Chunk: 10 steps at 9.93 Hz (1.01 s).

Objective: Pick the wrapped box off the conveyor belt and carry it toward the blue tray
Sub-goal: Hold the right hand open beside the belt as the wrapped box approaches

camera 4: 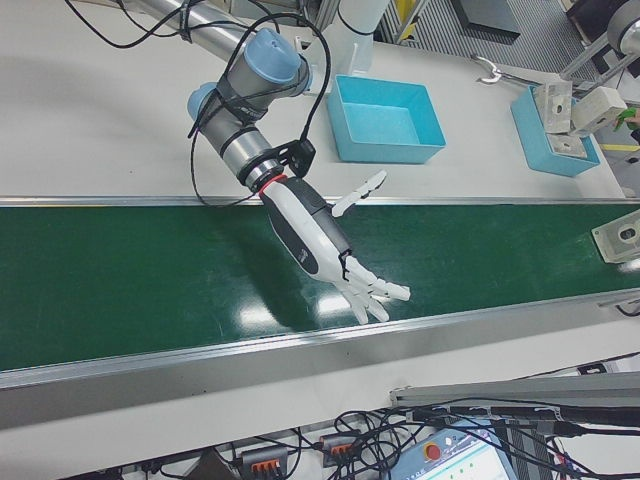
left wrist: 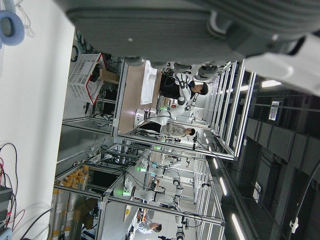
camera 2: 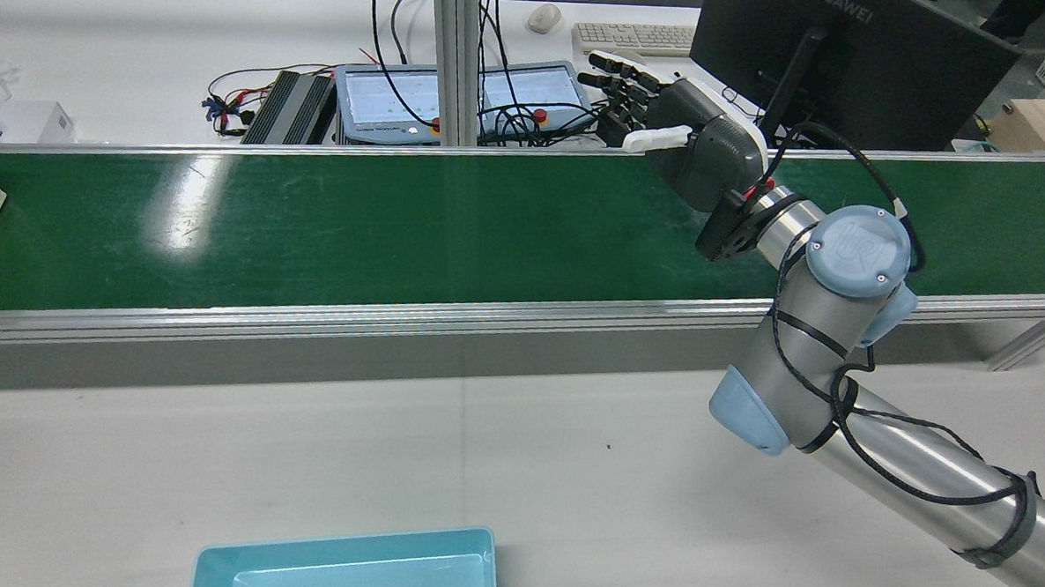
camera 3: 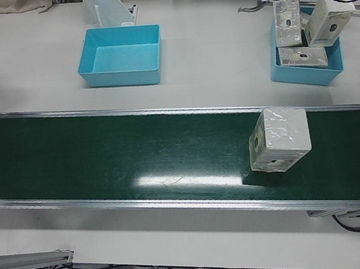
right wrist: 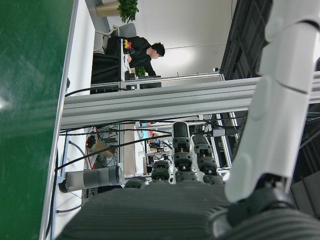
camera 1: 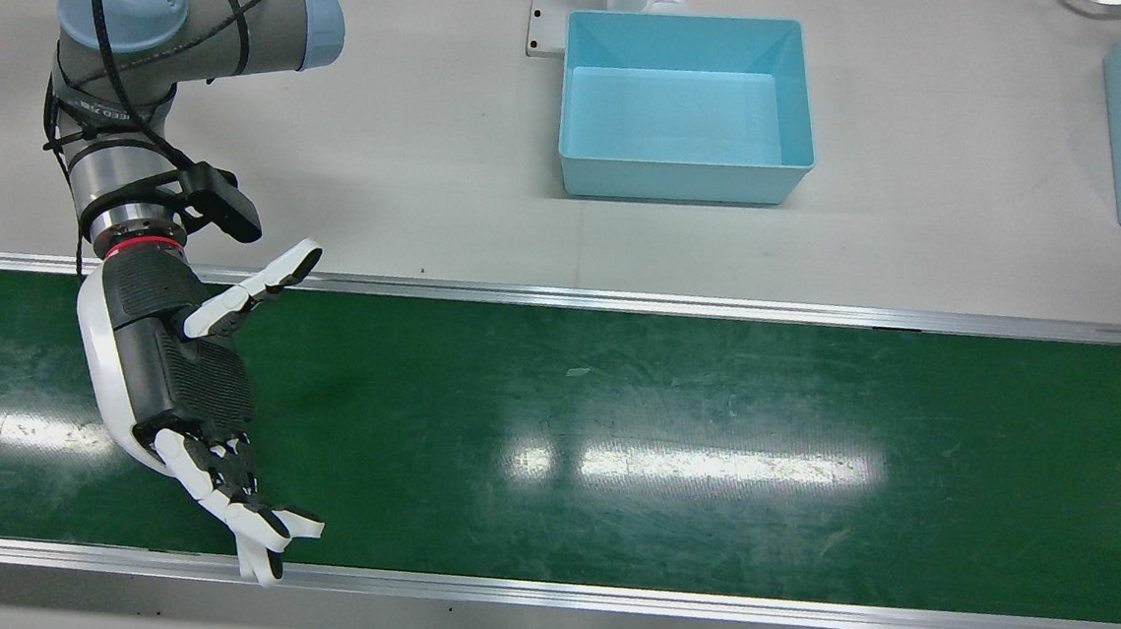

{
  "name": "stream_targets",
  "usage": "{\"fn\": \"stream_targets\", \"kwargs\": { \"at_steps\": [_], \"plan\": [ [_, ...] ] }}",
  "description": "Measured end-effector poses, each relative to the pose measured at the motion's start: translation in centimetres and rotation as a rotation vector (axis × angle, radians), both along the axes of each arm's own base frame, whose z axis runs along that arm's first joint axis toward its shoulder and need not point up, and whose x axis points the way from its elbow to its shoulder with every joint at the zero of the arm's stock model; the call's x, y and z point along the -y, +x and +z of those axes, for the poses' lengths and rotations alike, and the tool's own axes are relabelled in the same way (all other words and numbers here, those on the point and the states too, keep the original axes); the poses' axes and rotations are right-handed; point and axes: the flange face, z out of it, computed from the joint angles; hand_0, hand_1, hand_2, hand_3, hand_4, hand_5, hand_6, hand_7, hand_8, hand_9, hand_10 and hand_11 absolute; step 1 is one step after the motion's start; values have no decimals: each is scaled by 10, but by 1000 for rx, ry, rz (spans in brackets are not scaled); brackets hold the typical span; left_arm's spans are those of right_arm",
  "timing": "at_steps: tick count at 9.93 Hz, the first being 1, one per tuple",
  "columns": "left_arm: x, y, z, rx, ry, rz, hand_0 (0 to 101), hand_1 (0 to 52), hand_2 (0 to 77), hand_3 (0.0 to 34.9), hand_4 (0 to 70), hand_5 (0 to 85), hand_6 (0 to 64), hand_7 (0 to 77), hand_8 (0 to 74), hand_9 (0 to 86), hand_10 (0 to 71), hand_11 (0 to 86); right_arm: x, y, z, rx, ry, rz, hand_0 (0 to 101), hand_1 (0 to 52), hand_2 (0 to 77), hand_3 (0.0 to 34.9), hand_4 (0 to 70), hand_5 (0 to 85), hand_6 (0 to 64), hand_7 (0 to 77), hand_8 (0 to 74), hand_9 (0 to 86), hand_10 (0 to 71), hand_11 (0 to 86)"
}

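We found right hand (camera 1: 175, 381) over conveyor belt (camera 1: 628, 428), fingers (camera 1: 249, 514) spread wide, holding nothing. Wrapped box (camera 3: 279, 139) sat on belt well apart, toward opposite worktop end. Blue tray (camera 1: 684, 104) empty near worktop's rear edge. Left hand's fingers: cannot tell. We judged pick not yet begun; next, wait for or reach to box, then close around it.

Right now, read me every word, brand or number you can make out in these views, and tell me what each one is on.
"HUAWEI": on the back of the black monitor beyond the conveyor belt, rear view.
"UR": logo on the blue joint cap of the right arm, rear view.
Print on the arm's wrist band in the front view: too blurred to read.
Tablet screens: too small to read.
Wrapped box: no legible text.
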Motion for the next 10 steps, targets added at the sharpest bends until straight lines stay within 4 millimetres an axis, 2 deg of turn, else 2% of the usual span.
{"fn": "stream_targets", "kwargs": {
  "at_steps": [2, 3, 5, 6, 7, 8, 9, 10],
  "plan": [
    [0, 0, 0, 0, 0, 0, 0, 0, 11, 0, 0, 11, 5, 5, 5, 5, 5, 5, -7, -17, -4, 10, -4, 6, 453, 93, 33, 0, 125, 115, 87, 202, 55, 60, 0, 11],
    [0, 0, 0, 0, 0, 0, 0, 0, 11, 0, 0, 11, 5, 5, 5, 5, 5, 5, -12, -28, -5, 14, -9, 10, 456, 98, 60, 0, 109, 115, 60, 180, 38, 38, 0, 11],
    [0, 0, 0, 0, 0, 0, 0, 0, 11, 0, 0, 11, 5, 5, 5, 5, 0, 5, -18, -37, -7, 13, -12, 19, 457, 115, 60, 0, 109, 115, 71, 175, 38, 38, 0, 11],
    [0, 0, 0, 0, 0, 0, 0, 0, 11, 0, 0, 11, 5, 5, 5, 5, 5, 5, -19, -37, -8, 9, -15, 29, 462, 115, 60, 0, 109, 125, 71, 185, 38, 38, 0, 11],
    [0, 0, 0, 0, 0, 0, 0, 0, 5, 0, 0, 11, 5, 5, 5, 5, 5, 5, -20, -28, -10, -6, -30, 45, 473, 158, 76, 0, 109, 136, 71, 185, 33, 22, 0, 11],
    [0, 0, 0, 0, 0, 0, 0, 0, 5, 0, 0, 11, 5, 5, 5, 5, 5, 5, -22, -19, -12, -32, -56, 59, 496, 180, 93, 0, 109, 153, 71, 185, 0, 22, 0, 11],
    [0, 0, 0, 0, 0, 0, 0, 0, 11, 0, 0, 11, 5, 5, 5, 5, 5, 5, -25, -6, -13, -60, -85, 75, 496, 180, 93, 0, 109, 153, 71, 185, 0, 22, 0, 11],
    [0, 0, 0, 0, 0, 0, 0, 0, 11, 0, 0, 11, 5, 5, 5, 5, 5, 5, -27, 6, -14, -83, -109, 88, 523, 180, 114, 0, 65, 153, 33, 125, 22, 16, 0, 11]
  ]
}}
